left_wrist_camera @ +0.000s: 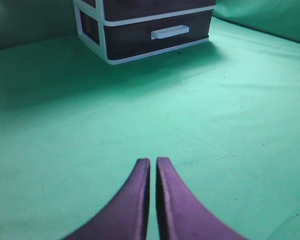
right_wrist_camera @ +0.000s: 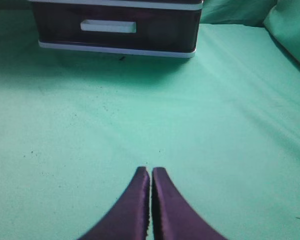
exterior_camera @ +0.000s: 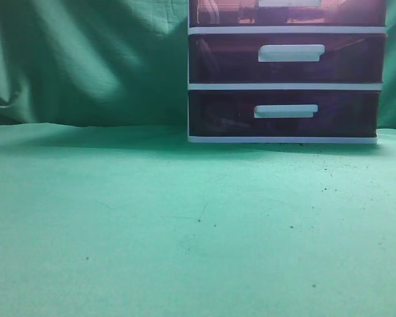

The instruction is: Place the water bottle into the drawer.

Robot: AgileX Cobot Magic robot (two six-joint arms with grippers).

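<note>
The white-framed drawer unit (exterior_camera: 188,79) stands at the back right on the green cloth. Its uppermost reddish-brown drawer (exterior_camera: 218,12) with a white bar handle (exterior_camera: 289,3) is shut and cut off by the top edge of the exterior view. The water bottle is not in view. My left gripper (left_wrist_camera: 153,160) is shut and empty over bare cloth, far in front of the unit. My right gripper (right_wrist_camera: 151,170) is shut and empty, also well short of the unit. Neither gripper shows in the exterior view.
Two darker purple drawers (exterior_camera: 224,59) (exterior_camera: 218,113) sit below the top one, each with a white handle. The unit's lower part shows in the left wrist view (left_wrist_camera: 107,52) and in the right wrist view (right_wrist_camera: 115,50). Green cloth (exterior_camera: 152,224) covers the table and hangs behind.
</note>
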